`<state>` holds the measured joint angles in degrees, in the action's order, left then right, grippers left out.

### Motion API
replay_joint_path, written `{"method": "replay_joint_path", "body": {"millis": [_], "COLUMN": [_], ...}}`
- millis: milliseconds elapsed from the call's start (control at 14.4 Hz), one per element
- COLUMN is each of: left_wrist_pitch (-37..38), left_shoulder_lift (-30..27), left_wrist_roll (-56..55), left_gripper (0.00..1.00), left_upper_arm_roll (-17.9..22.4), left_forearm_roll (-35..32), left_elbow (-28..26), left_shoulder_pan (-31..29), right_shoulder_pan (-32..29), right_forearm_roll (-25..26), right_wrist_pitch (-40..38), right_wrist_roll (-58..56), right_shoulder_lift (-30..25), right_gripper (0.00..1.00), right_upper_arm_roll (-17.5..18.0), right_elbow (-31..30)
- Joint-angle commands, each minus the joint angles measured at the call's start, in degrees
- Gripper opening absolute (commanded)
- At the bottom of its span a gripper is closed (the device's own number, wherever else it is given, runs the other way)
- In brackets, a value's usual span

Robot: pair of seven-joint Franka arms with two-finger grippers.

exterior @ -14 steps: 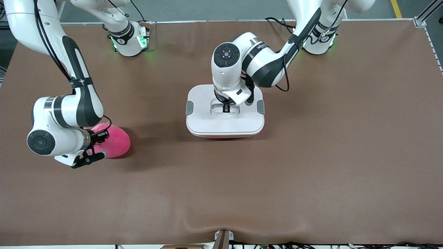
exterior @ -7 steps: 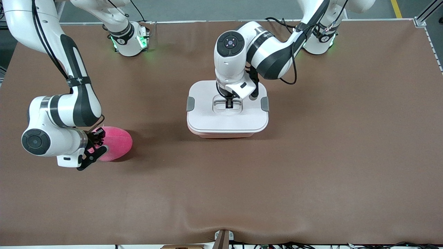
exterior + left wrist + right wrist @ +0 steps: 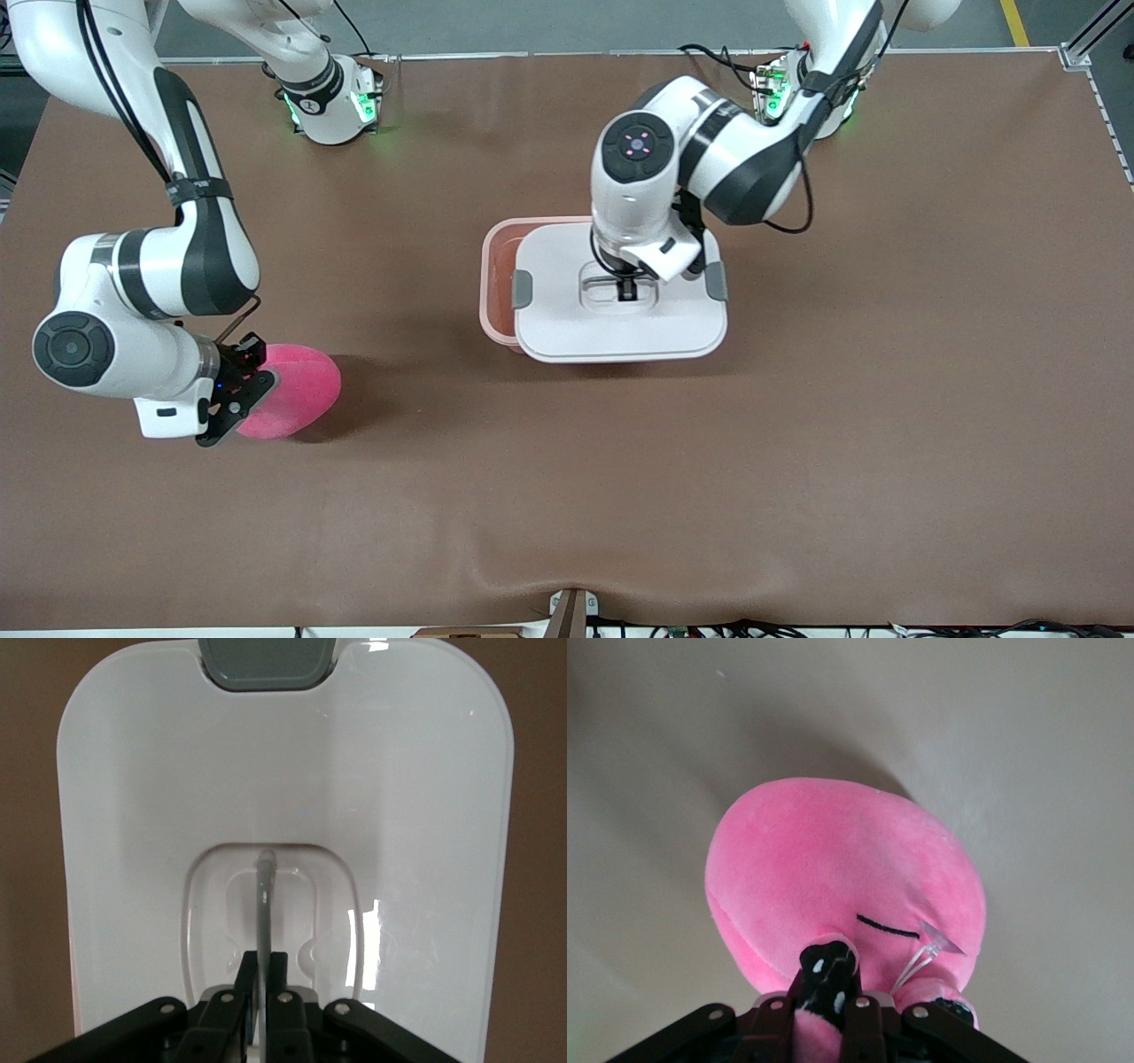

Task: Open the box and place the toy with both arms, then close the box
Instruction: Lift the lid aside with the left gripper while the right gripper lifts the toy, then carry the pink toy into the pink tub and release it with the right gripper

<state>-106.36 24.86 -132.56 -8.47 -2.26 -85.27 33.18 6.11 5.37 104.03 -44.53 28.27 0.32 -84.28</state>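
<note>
The box's white lid (image 3: 567,332) is off its pale pink base (image 3: 493,266) and shifted toward the left arm's end, so a strip of the base's inside shows. My left gripper (image 3: 627,289) is shut on the thin handle (image 3: 264,890) in the lid's recess; the lid (image 3: 151,815) and a grey clip (image 3: 266,657) fill the left wrist view. Near the right arm's end, my right gripper (image 3: 237,390) is shut on a small dark-marked part of the pink toy (image 3: 297,390). In the right wrist view, the toy (image 3: 833,859) bulges beyond my right gripper (image 3: 830,976). Whether it touches the table I cannot tell.
A brown mat (image 3: 797,443) covers the table. The right arm's base (image 3: 328,106) and the left arm's base (image 3: 811,97) stand along the edge farthest from the front camera. A fold in the mat (image 3: 567,576) sits at the near edge.
My left gripper has lifted the lid off the base and carried it toward the left arm's end, uncovering part of the base. My right gripper has closed on the toy's small part and shifted slightly.
</note>
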Motion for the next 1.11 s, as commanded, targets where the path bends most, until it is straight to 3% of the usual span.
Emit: {"method": "replay_joint_path", "body": {"millis": [0,554,901,1039], "left_wrist_pitch": [2.47,1.68,-5.42,-5.96], "left_shoulder_lift": [-3.15,-10.17,-16.94,-17.65], "left_wrist_roll": [2.39,13.02,21.01,23.92], "left_gripper": [0.00,0.00,0.00,0.00], "left_upper_arm_roll": [-0.41,-0.76,-0.93,-0.93], "left_forearm_roll": [-1.08,-1.17,-1.08,-1.08], "left_elbow": [-0.95,-8.32,-18.42,-19.75], "left_shoulder_pan": [-3.20,-12.51,-18.75,-20.69], "right_shoulder_pan": [3.98,16.28,30.16,35.69], "right_forearm_roll": [2.88,9.56,17.13,20.18], "right_wrist_pitch": [-0.68,-5.32,-11.12,-14.63], "right_wrist_roll": [-5.02,-12.33,-11.37,-8.05], "right_shoulder_lift": [-1.73,-6.47,-7.35,-7.53], "right_gripper": [0.00,0.00,0.00,0.00], "right_upper_arm_roll": [0.04,-0.05,-0.23,-0.14], "right_elbow": [2.54,2.10,2.19,2.19]}}
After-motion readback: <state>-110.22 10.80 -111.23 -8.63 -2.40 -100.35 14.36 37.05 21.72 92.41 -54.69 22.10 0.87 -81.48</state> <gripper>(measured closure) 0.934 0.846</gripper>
